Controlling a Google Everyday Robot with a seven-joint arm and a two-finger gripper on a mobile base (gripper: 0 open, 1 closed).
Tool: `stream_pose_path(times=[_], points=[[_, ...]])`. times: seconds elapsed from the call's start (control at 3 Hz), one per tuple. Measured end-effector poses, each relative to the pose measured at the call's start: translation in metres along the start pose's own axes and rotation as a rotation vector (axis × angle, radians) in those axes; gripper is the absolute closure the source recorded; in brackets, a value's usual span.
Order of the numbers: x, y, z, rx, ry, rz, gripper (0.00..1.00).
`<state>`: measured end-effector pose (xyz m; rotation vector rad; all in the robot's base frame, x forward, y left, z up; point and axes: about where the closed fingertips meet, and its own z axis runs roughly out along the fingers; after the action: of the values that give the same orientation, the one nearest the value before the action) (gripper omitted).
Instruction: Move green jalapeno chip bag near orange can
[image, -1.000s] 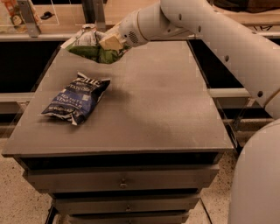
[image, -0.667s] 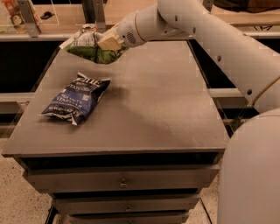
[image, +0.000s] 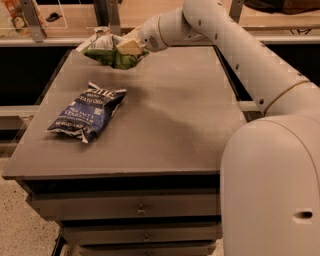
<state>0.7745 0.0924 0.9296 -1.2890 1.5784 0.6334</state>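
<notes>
Camera view. Hand (image: 128, 48): at the far left corner of the table (image: 170, 115), fingers clamped on the green jalapeno chip bag (image: 102, 49). Bag: crumpled, white end pointing left, held just above the table's far edge. Dark blue chip bag (image: 88, 112): flat on the table's left half, apart from the green bag. White arm (image: 235, 45): reaches in from the right.

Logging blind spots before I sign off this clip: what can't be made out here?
Orange can: mostly hidden behind the green bag, only its top showing; the arm hides the table's right edge.
Hand, over the table's far left corner, shut on the green jalapeno chip bag: fingertips buried in its folds.
Blue chip bag: small print too small to read.
</notes>
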Motion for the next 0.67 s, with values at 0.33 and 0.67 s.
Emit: stream_pose_path(times=[0.33,0.67], points=[[0.016,-0.019,0.003,-0.010,0.014,0.005,1.00],[0.034,-0.027,0.003,-0.024,0.042,0.017,1.00]])
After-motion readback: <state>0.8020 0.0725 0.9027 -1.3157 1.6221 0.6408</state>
